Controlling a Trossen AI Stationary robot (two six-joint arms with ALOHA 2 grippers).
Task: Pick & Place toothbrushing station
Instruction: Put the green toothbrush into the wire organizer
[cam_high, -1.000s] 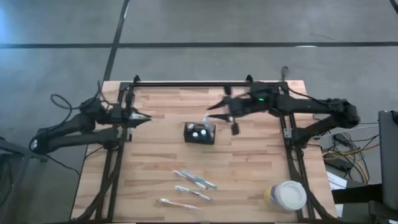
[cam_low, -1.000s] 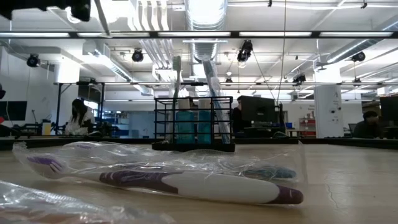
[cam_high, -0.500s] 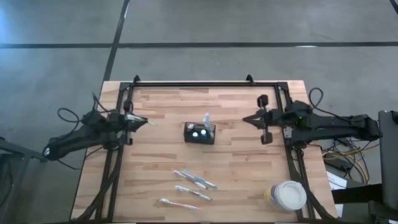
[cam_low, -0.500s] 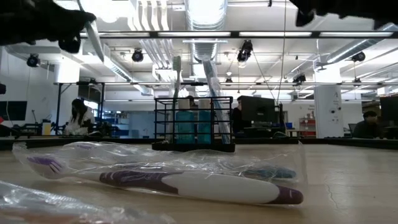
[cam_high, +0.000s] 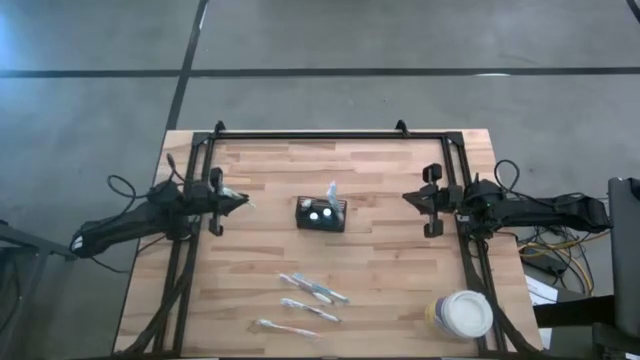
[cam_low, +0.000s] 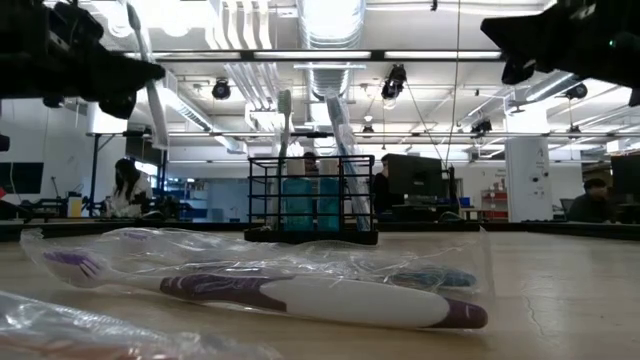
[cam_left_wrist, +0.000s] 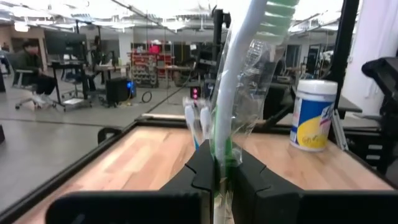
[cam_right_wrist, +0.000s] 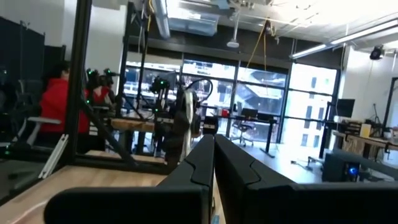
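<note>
Two dark arms rest at mid-left and mid-right of the pale planked wooden table (cam_high: 380, 265), with the caddy (cam_high: 321, 214), a small black open-top wire-mesh box holding upright brushes, at table centre between them. Left gripper (cam_left_wrist: 216, 177) is pressed together on a green-and-white toothbrush (cam_left_wrist: 239, 81) in crinkled clear wrap; right gripper (cam_right_wrist: 214, 163) is closed flat and empty, well apart from the caddy. Four wrapped toothbrushes (cam_high: 312, 290) lie at lower centre, and a round white tub (cam_high: 462, 313) stands at lower right.
</note>
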